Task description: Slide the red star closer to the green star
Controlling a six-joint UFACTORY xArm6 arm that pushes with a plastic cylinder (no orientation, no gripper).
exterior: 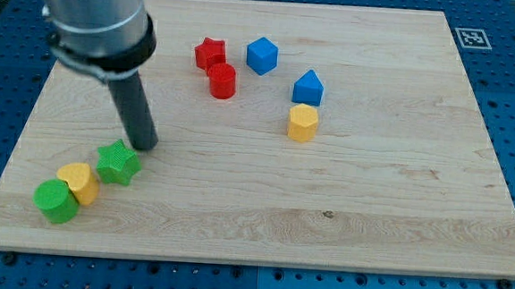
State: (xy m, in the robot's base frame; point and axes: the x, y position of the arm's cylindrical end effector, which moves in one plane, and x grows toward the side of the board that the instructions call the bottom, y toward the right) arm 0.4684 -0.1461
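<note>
The red star (209,52) lies near the view's top, left of centre, touching a red cylinder (222,80) just below it. The green star (118,162) lies at the view's lower left. My tip (144,145) rests on the board just above and right of the green star, very close to it, and far below and left of the red star.
A yellow block (80,183) and a green cylinder (55,201) sit below-left of the green star. A blue cube (261,55), a blue triangular block (308,87) and a yellow hexagon (303,122) lie right of the red star. The wooden board (398,189) rests on a blue pegboard.
</note>
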